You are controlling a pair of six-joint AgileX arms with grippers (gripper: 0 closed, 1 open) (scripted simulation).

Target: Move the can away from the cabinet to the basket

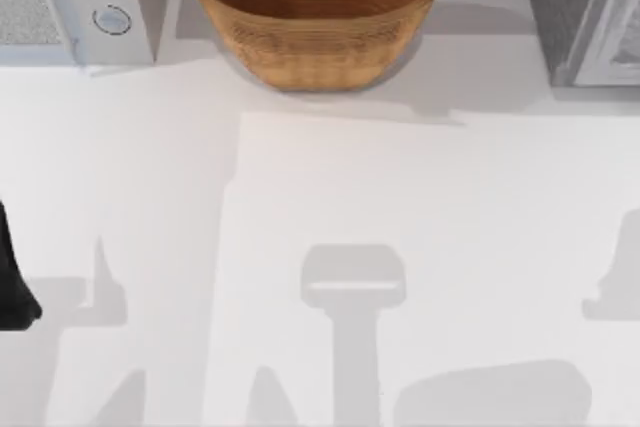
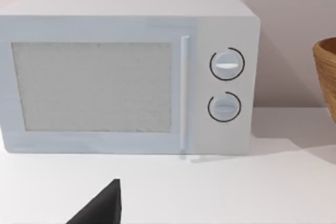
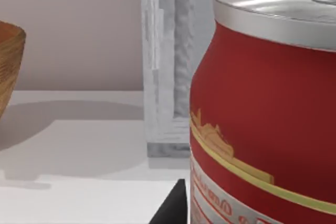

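The can (image 3: 262, 108), red with a silver top, looms very close in the right wrist view. A dark part of my right gripper (image 3: 170, 208) sits right beside the can's lower side. Behind the can stands the cabinet (image 3: 163, 77) with its pale framed door, which the top view places at the back right (image 1: 580, 17). The woven tan basket (image 1: 316, 22) stands at the back centre of the table, and its rim edges show at the basket (image 3: 8, 61) and the basket (image 2: 326, 74). My left arm (image 1: 15, 287) is parked at the table's left edge.
A light grey microwave (image 1: 75, 2) with two round knobs stands at the back left, seen head-on as the microwave (image 2: 131, 72). A dark part of my left gripper (image 2: 100, 208) pokes in below it. The white table (image 1: 320, 227) carries arm shadows across its front.
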